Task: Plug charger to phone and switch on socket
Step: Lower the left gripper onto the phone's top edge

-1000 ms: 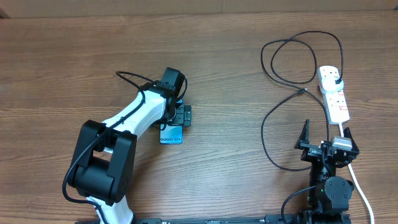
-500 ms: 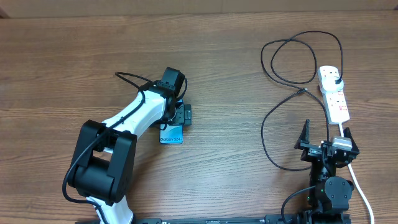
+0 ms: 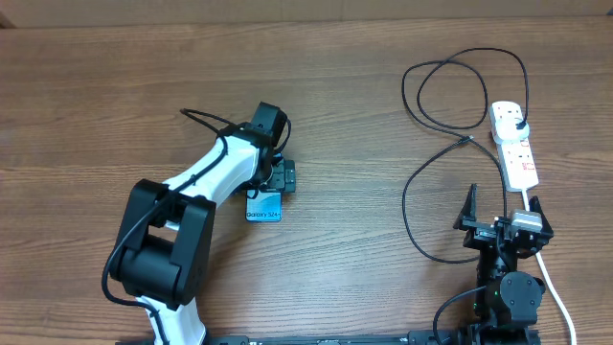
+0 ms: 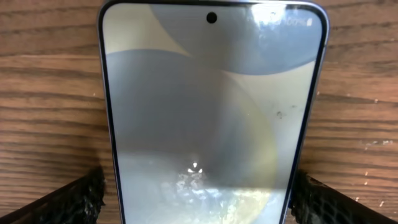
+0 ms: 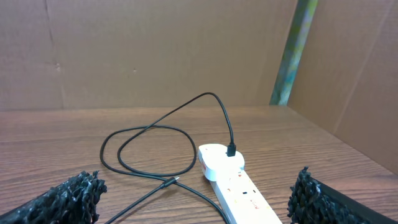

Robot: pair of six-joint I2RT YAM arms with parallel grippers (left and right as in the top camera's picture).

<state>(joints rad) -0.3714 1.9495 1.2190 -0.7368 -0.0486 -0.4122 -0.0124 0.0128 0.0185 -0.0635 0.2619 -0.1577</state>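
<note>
The phone (image 3: 263,211) lies flat on the wooden table, its light blue screen up. It fills the left wrist view (image 4: 211,124). My left gripper (image 3: 276,180) is open and low over it, one finger on each long side; the left finger has a thin gap to the phone's edge (image 4: 199,208). The black charger cable (image 3: 412,182) loops at the right, its plug tip (image 3: 466,140) loose on the table (image 5: 171,181). Its adapter (image 3: 518,120) sits in the white power strip (image 3: 517,153), also seen in the right wrist view (image 5: 242,193). My right gripper (image 3: 503,213) is open and empty, near the strip's near end (image 5: 193,199).
The strip's white cord (image 3: 556,287) runs down past my right arm's base to the front edge. Cardboard walls (image 5: 155,50) stand behind the table. Bare wood lies between the phone and the cable.
My left arm's elbow has shifted slightly to the right. The gripper stays over the phone. The right arm, cable and strip have not moved.
</note>
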